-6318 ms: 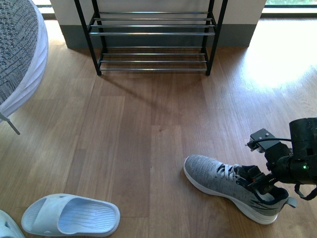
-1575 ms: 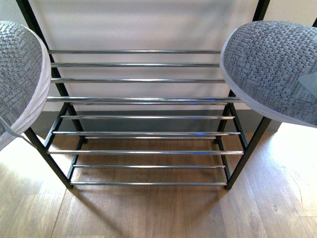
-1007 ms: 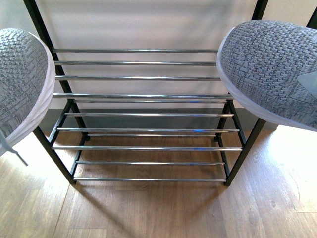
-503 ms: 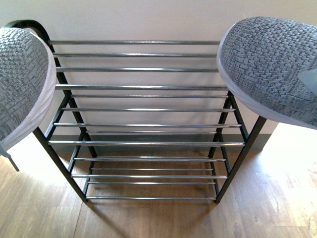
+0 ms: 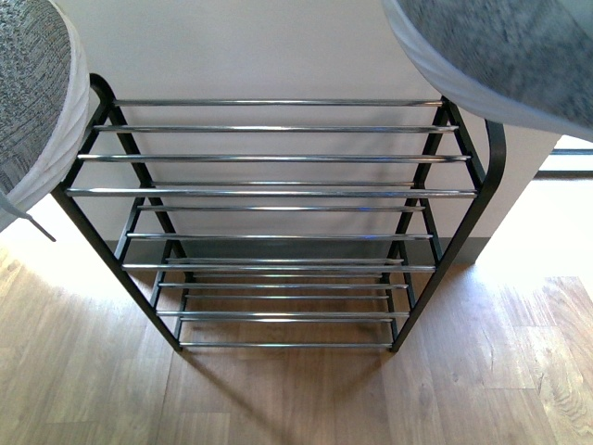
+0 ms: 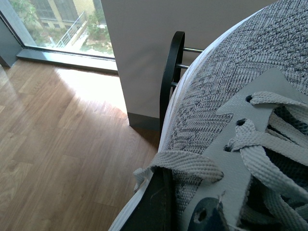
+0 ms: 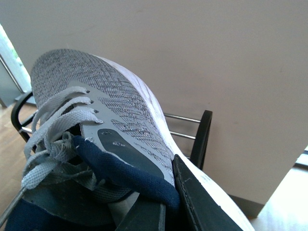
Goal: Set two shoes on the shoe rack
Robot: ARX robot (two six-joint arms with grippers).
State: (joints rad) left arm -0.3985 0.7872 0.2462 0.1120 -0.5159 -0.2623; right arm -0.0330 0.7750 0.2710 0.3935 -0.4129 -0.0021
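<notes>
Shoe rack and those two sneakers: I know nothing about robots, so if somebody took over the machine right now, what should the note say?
Left gripper: shut on the left shoe, held in the air near the rack's left end.
Right gripper: shut on the right shoe, held in the air near the rack's right end.
Shoe rack: straight ahead against the wall, with no shoe resting on its rods.
Done: both shoes are picked up and at the rack.
Left: set each shoe on a shelf, open the jaws, back the arms away.
</notes>
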